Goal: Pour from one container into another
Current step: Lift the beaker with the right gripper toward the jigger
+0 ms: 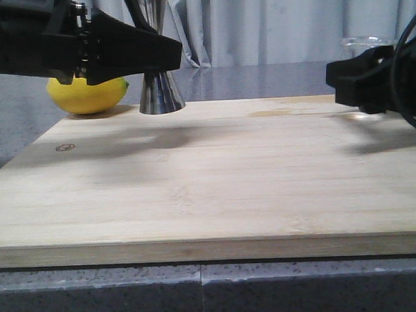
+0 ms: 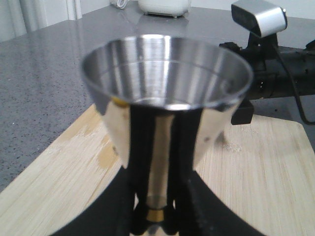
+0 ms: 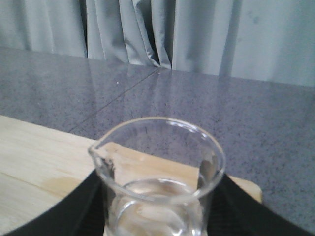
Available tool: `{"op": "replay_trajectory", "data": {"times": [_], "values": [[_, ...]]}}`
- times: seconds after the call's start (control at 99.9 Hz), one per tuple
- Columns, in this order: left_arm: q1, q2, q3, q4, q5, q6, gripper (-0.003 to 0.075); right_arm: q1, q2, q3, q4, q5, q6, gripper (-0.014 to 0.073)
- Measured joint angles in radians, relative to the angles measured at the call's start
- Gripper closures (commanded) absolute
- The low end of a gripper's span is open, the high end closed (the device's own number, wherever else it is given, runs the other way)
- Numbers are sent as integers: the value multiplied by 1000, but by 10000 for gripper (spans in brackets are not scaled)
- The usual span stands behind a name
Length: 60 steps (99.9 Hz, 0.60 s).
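Front view: the steel jigger (image 1: 159, 89) is held upright over the left part of the bamboo board (image 1: 209, 190), its flared base clear of the wood and a lemon (image 1: 88, 93) just beside it. The left gripper (image 1: 163, 51) reaches across at the jigger's waist height, probably to hold the tall, narrow vessel steady while it is being filled. At the right edge the right gripper (image 1: 337, 81) sits low near the board, and the rim of the glass beaker (image 1: 369, 42) shows just above it — the two vessels are well apart, so I judge the pour has not yet begun.

Left wrist view: the jigger (image 2: 165, 98) fills the picture with its open upper cup towards the camera. The left gripper (image 2: 156, 211) has its dark fingers (image 2: 139, 147) running up either side of the narrow stem, closed at the gold band (image 2: 156, 214) — a grip at the thinnest part, which leaves the mouth clear for receiving liquid.

Right wrist view: the beaker (image 3: 160, 172) sits upright between the black fingers (image 3: 83, 206) of the right gripper (image 3: 160, 216), which appear closed against its wall. Clear liquid lies in the bottom, and the pour lip (image 3: 96, 147) points out over the board (image 3: 34, 162), seemingly so that a tilt will send the stream forward
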Motion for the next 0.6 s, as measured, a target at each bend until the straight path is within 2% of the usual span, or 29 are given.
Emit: {"op": "replay_trajectory", "data": {"times": [0.31,0.601], "values": [[0,0,0,0,0,0,738,0,-118,-67,-80,150,0,410],[0,0,0,0,0,0,739,0,-210,-204,-176,399,13,410]]}}
